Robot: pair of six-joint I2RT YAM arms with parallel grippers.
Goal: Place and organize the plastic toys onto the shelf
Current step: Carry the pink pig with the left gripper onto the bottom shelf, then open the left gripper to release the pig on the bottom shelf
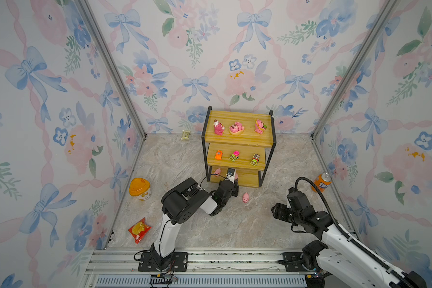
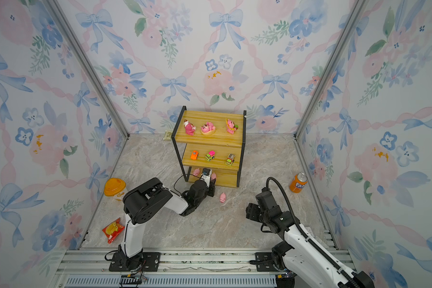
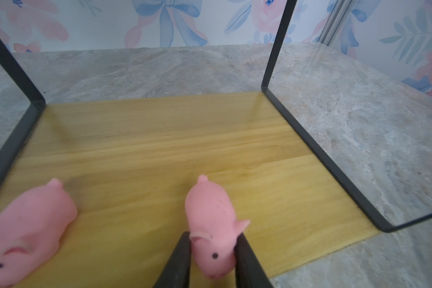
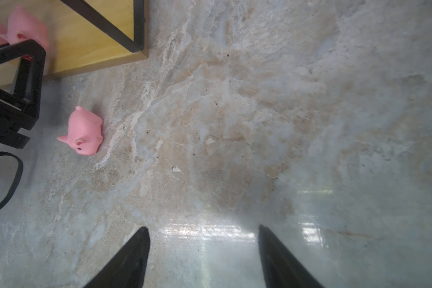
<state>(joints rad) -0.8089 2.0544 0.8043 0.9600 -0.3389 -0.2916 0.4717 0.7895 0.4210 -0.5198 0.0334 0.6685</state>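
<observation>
Straddling a pig (image 3: 210, 222) on the shelf (image 3: 147, 139), left gripper (image 3: 213, 235) (grip unclear); right gripper (image 4: 203, 227) gapes empty.

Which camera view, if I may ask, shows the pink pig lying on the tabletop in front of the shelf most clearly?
The right wrist view: the pig is large and unobstructed, its eye and ears visible. Both top views show the pig only as a small pink shape. The left wrist view misses it.

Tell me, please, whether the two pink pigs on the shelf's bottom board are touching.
Apart: the left wrist view shows bare yellow board between the corner pig and the second pig.
</observation>
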